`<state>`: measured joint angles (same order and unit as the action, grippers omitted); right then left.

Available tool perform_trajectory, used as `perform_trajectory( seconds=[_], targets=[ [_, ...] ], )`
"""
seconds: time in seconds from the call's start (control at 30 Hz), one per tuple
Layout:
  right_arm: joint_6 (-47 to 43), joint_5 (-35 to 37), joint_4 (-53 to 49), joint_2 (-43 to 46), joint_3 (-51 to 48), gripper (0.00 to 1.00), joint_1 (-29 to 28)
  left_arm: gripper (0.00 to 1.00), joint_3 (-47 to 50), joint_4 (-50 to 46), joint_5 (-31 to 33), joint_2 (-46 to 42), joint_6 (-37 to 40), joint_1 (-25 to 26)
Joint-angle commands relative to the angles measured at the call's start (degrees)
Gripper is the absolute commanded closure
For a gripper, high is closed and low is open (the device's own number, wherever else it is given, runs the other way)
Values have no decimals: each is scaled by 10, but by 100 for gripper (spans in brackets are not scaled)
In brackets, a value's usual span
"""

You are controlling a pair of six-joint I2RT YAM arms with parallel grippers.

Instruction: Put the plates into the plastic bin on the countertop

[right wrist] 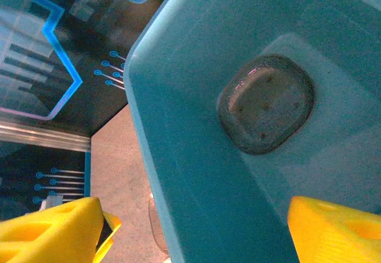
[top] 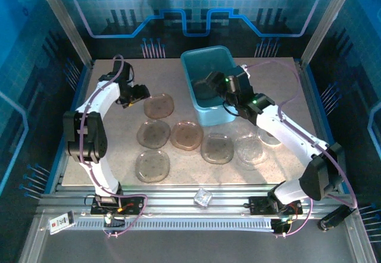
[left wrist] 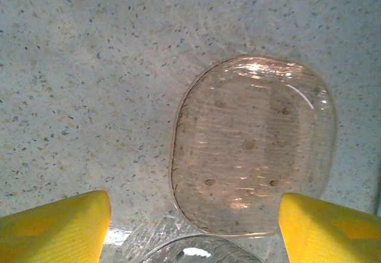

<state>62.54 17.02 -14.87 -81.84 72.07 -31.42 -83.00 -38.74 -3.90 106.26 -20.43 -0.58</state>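
Left end effector (left wrist: 193, 227) spread, empty, over plate (left wrist: 253, 150) | right end effector (right wrist: 193, 227) spread, empty, over plastic bin (right wrist: 190, 114)

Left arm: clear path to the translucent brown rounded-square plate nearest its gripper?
Likely yes. The left gripper hangs open right beside that plate, which lies flat on the speckled beige countertop with nothing on top. Another plate's rim sits close to one edge.

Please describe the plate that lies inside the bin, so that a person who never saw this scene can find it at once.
Find the teal-blue plastic bin at the far middle of the beige countertop. On its floor lies one smoky dark plate. The other plates rest on the open countertop; this one alone sits within teal walls.
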Motion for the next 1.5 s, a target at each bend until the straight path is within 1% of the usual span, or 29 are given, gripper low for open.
perform_trajectory(
  seconds=[0.0, 0.1, 0.17, 0.23, 0.37, 0.77, 0.93, 1.0, 1.2, 1.27, 1.4, 1.47],
  targets=[
    [-26, -21, 33, 20, -14, 20, 11, 25, 1, -6, 0, 24, 19, 9],
    [-28, -25, 42, 21, -22, 21, 14, 25, -15, -13, 7, 51, 22, 17],
    [-31, -26, 47, 20, -24, 22, 14, 27, -28, -22, 10, 70, 22, 20],
    [-34, -31, 58, 20, -28, 23, 17, 28, -41, -28, 25, 85, 26, 25],
    [-34, -36, 70, 19, -36, 24, 21, 32, -59, -36, 23, 110, 35, 29],
    [-28, -49, 87, 2, -42, 27, 27, 59, -86, -43, 21, 158, 39, 30],
    [-29, -55, 92, -3, -41, 27, 29, 65, -84, -39, 19, 163, 38, 30],
    [-28, -58, 95, -4, -43, 27, 29, 70, -83, -39, 18, 164, 38, 30],
    [-28, -61, 103, -9, -48, 28, 32, 82, -80, -40, 27, 159, 40, 32],
    [-30, -61, 103, -10, -49, 29, 32, 85, -78, -40, 28, 157, 40, 32],
    [-31, -63, 104, -11, -51, 29, 33, 93, -68, -36, 25, 137, 34, 32],
    [-31, -67, 105, -11, -51, 30, 32, 99, -59, -34, 26, 122, 24, 31]
  ],
)
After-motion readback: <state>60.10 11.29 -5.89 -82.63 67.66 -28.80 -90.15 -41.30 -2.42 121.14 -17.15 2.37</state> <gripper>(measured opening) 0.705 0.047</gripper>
